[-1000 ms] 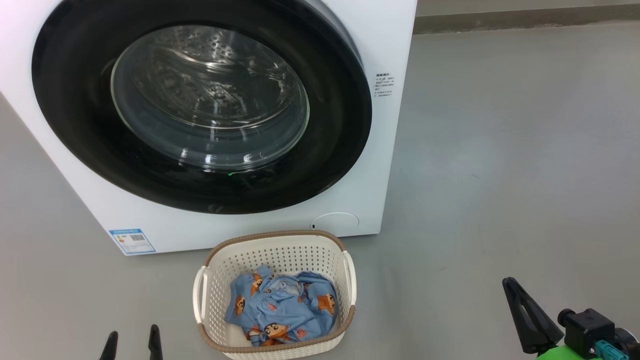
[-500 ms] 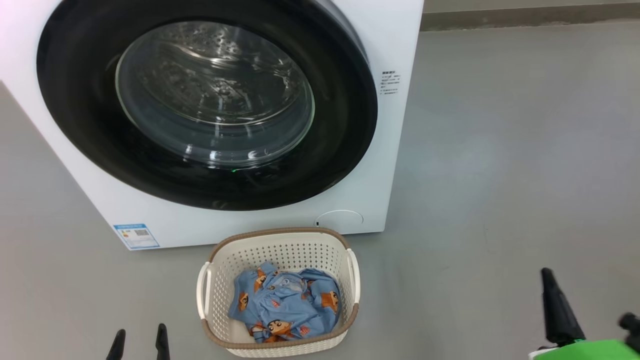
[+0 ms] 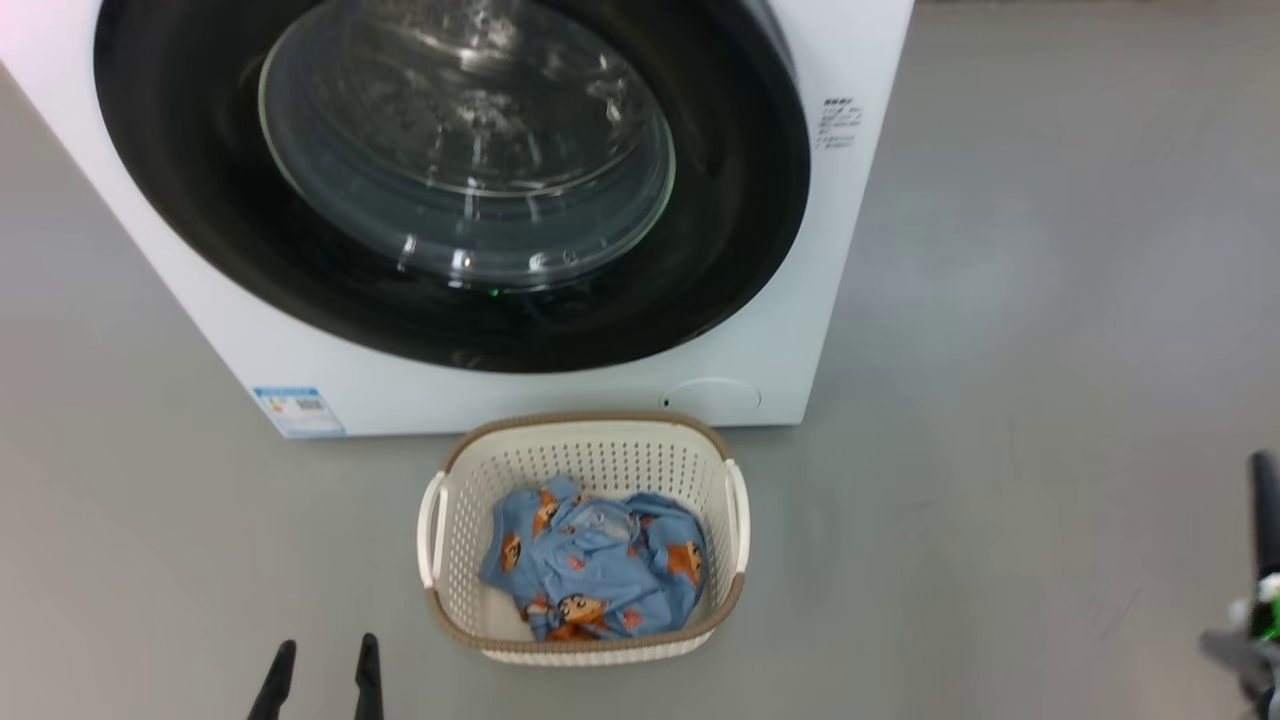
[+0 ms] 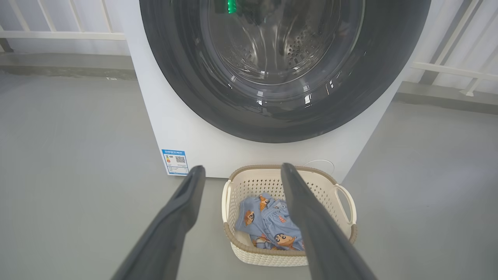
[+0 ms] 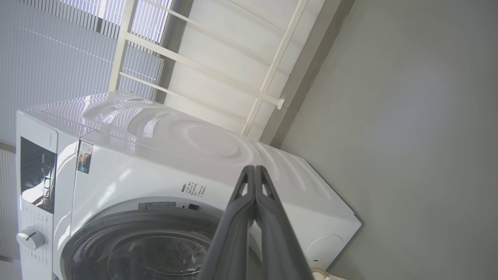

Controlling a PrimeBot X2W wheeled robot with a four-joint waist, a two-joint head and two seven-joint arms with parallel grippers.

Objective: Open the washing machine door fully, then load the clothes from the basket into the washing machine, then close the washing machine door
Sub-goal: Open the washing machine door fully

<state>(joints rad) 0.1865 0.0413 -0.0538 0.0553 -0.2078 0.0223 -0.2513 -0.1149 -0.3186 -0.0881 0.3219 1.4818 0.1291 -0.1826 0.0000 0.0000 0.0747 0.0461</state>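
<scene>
1. Grey floor [image 3: 1000, 300] surrounds the washing machine [image 3: 520, 400] in the head view. The washing machine door [image 3: 740, 200] lies closed against the machine's front. The basket [image 3: 585, 418] stands just before the machine, with the clothes [image 3: 600, 565] bundled inside it.
2. In the left wrist view, the left gripper [image 4: 242, 167] faces the machine's front, well short of it. Its fingers are spread wide and hold nothing.
3. In the right wrist view, the right gripper [image 5: 254, 168] is off the machine's front. Its fingers are pressed together with nothing between them. A white railing [image 5: 218, 74] runs behind the machine.

Head downward; all views toward washing machine [image 3: 400, 395]
</scene>
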